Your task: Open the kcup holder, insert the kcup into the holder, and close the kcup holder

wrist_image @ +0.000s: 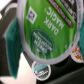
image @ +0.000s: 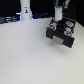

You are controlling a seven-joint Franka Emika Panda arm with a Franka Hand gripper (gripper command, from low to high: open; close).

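The kcup (wrist_image: 46, 29) fills the wrist view, a pod with a green round top and white lettering. My gripper (wrist_image: 45, 37) is shut on it, with a teal finger (wrist_image: 12, 44) showing along each side. In the exterior view my gripper (image: 60, 15) hangs just above the kcup holder (image: 60, 34), a black boxy unit at the exterior view's right; the kcup itself is small but visible there. The holder has pods showing in its slots. Another pod (wrist_image: 41, 70) sits in a slot beside the held kcup.
A tall white bottle-shaped object (image: 25, 11) stands at the back on the exterior view's left. The white table (image: 27, 55) spreads in front of the holder. A pod with an orange label (wrist_image: 78, 53) sits in a neighbouring slot.
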